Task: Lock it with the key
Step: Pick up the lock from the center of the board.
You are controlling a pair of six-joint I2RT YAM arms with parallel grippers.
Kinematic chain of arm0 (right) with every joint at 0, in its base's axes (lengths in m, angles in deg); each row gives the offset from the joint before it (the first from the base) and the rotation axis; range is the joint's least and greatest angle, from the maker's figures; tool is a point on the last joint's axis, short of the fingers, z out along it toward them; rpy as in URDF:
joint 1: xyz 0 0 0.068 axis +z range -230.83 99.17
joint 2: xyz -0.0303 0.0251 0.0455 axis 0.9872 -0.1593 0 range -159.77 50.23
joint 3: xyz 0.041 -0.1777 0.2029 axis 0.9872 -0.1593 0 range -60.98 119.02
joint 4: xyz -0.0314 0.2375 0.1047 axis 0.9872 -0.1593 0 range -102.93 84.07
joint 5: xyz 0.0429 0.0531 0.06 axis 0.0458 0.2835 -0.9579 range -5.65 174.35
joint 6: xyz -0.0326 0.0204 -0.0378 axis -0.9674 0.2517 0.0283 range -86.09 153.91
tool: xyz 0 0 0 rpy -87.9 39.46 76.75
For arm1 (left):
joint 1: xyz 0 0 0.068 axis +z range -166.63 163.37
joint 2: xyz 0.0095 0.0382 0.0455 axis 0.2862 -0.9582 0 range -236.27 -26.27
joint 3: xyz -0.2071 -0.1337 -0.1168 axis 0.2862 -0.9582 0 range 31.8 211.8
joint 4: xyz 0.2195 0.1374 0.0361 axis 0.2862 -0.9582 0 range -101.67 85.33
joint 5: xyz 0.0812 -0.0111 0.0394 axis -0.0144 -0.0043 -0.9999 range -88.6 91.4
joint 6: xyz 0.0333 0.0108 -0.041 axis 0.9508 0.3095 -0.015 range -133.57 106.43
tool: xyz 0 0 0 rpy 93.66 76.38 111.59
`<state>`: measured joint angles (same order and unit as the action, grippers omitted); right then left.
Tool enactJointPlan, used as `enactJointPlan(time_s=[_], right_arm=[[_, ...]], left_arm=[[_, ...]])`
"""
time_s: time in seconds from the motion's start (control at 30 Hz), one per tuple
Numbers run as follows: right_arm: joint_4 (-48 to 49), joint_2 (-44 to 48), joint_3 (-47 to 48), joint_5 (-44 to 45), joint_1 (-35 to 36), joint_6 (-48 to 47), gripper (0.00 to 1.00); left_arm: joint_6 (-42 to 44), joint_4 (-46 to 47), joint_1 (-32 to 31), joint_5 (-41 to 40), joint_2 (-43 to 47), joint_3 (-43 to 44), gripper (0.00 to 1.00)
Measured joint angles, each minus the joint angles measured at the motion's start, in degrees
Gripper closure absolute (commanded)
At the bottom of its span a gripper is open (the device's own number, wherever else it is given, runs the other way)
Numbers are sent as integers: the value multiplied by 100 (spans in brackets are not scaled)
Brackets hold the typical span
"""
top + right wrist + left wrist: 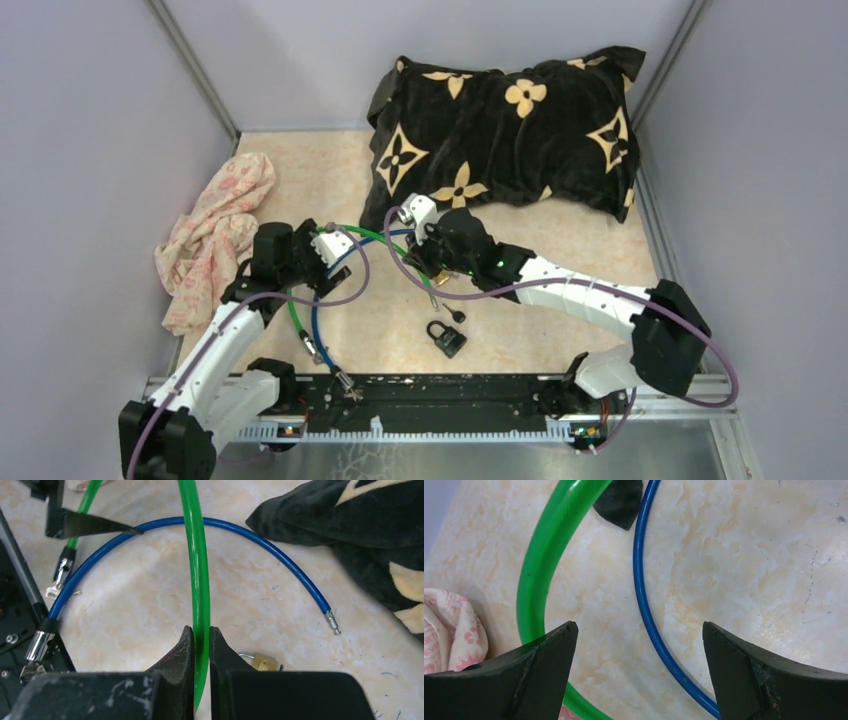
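My right gripper [201, 630] is shut on a green cable [197, 555] that runs straight up between its fingers. A brass padlock [263, 661] lies on the table just right of those fingers. A black padlock [446, 338] sits nearer the front, and a small dark piece that looks like the key [453, 316] lies just behind it. My left gripper [639, 625] hangs open over the table. A blue cable [640, 580] crosses between its fingers, and the green cable [539, 555] passes by the left finger.
A black pillow with tan flowers [510, 130] fills the back right. A pink patterned cloth [215, 240] lies bunched at the left. A black rail [440, 395] runs along the front edge, with both cables' ends near it. Grey walls close in both sides.
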<state>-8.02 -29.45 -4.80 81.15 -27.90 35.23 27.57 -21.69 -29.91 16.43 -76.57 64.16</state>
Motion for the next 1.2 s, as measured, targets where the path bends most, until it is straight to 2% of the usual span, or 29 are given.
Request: enactJointPlan(time_s=[0.1, 0.27, 0.33, 0.67, 0.77, 0.83, 0.9, 1.0, 1.1, 1.17, 1.2], right_arm=[[142, 297, -348, -122, 96, -166, 100], [170, 754, -601, -131, 90, -339, 100], [179, 903, -608, -181, 90, -393, 100], [229, 1233, -887, -367, 90, -540, 100], [153, 1329, -901, -354, 90, -542, 100], [109, 1375, -901, -382, 92, -544, 100], [92, 1392, -901, -404, 92, -544, 100], [31, 1412, -901, -485, 94, -566, 100], [-13, 1462, -901, -507, 94, -579, 100], [-52, 1517, -901, -507, 94, -579, 100], [-61, 1547, -901, -509, 94, -579, 100]], left_arm=[[243, 96, -2, 24, -142, 72, 3], [243, 251, 7, 286, -105, 262, 35], [247, 192, 17, 520, -66, 337, 40], [-96, -238, 61, 1342, 109, 739, 35], [-11, -428, 98, 1926, 415, 1005, 29], [170, -557, 114, 2457, 643, 1224, 22], [214, -573, 111, 2660, 708, 1287, 14], [240, -435, 116, 2610, 619, 1279, 10], [450, -203, 136, 2306, 295, 1169, 10], [592, -254, 155, 2197, 50, 1141, 22], [651, -295, 155, 2192, -28, 1139, 42]])
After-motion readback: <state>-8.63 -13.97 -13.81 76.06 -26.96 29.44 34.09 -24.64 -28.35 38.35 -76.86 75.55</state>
